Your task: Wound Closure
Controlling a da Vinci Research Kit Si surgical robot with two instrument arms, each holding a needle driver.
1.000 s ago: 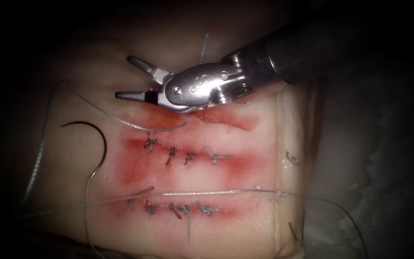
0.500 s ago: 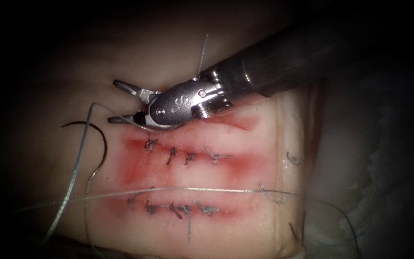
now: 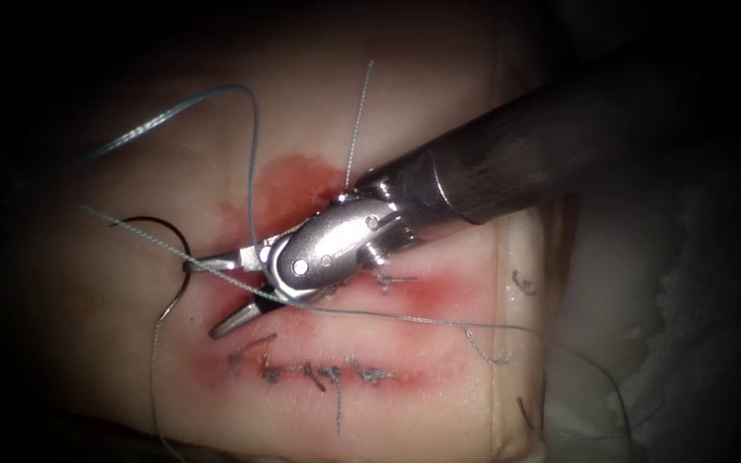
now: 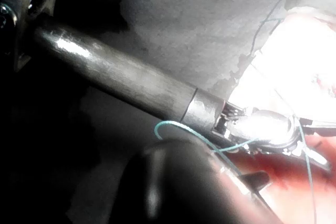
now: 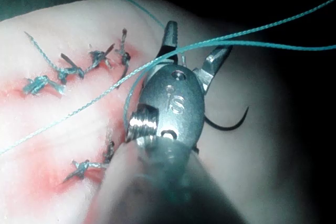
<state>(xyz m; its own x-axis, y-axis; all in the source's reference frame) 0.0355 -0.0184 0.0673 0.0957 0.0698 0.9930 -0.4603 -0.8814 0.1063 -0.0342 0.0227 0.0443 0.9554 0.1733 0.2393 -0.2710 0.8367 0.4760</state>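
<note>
My right tool comes in from the right over the tissue, low between two stitched cuts, jaws open and holding nothing. The thread arcs up over the tissue and also crosses the tool's upper jaw and wrist. Left of the stitches, the curved needle lies free on the tissue, held by neither tool and not in the tissue. The right wrist view has the open right tool, thread across it, and the needle beyond. My left tool's dark shaft is close up, with the right tool past it.
A row of knotted stitches closes the lower cut; one stitch of the middle row peeks out beside the tool. Red fluid stains the tissue above the tool. Short cut ends of thread lie near the tissue's right edge.
My right tool has moved down and left from the upper cut to between the stitched rows, jaws still open. The thread has risen into a high loop. The needle has not moved.
</note>
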